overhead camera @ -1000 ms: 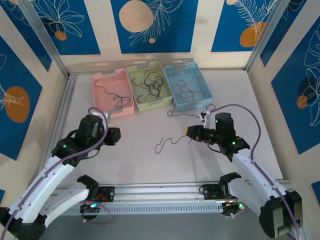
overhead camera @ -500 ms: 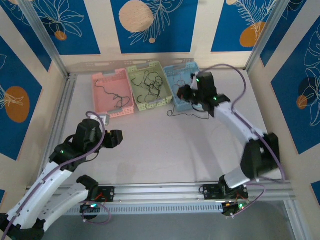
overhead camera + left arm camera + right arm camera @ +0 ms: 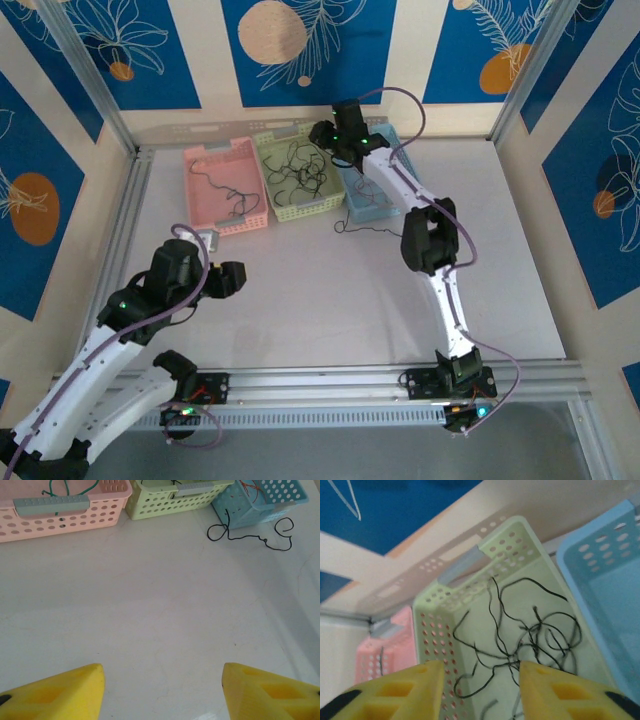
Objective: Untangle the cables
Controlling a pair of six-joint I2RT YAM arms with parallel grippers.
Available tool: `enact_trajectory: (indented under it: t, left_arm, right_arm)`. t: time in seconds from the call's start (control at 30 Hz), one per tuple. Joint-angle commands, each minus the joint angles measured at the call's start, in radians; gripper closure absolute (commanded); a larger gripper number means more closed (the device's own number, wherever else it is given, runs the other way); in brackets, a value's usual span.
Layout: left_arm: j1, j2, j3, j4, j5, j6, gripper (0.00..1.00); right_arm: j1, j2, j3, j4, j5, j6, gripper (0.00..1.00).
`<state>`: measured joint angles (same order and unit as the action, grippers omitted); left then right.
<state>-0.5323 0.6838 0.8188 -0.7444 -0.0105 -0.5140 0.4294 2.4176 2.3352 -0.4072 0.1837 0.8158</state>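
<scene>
Right wrist view: right gripper (image 3: 480, 674) gapes empty; black cables (image 3: 538, 628) fill the central green basket (image 3: 517, 527). Left gripper (image 3: 163, 680) likewise released.

Bright, even, diffuse light from overhead; no hard shadows. Just a faint soft shadow in front of the green basket (image 3: 300, 210) on the white table (image 3: 320, 310). Overhead view sharp around the basket. Left wrist view: pale sheen on the tabletop well in front of the basket. Right wrist view: tilted, wide-angle stretch; black cables (image 3: 540, 630) inside the basket fairly crisp; yellow fingers of the right gripper (image 3: 480, 672) below it soft, out of focus.
</scene>
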Motion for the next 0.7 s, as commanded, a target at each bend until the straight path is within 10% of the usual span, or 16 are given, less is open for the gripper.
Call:
enact_trajectory:
  t: [0.0, 0.1, 0.27, 0.67]
  left_arm:
    - [0.005, -0.004, -0.007, -0.017, 0.020, 0.016, 0.36]
    - [0.004, -0.012, -0.009, -0.015, 0.023, 0.016, 0.36]
    - [0.005, -0.031, 0.001, -0.023, 0.028, 0.017, 0.35]
    - [0.005, -0.065, 0.058, -0.089, 0.024, 0.041, 0.34]
  right_arm:
    - [0.017, 0.069, 0.176, -0.135, -0.037, -0.027, 0.47]
    - [0.029, 0.014, 0.172, -0.239, -0.032, -0.120, 0.47]
    - [-0.012, -0.350, -0.342, -0.112, -0.072, -0.234, 0.48]
    - [-0.298, -1.011, -1.432, 0.194, -0.290, 0.070, 0.52]
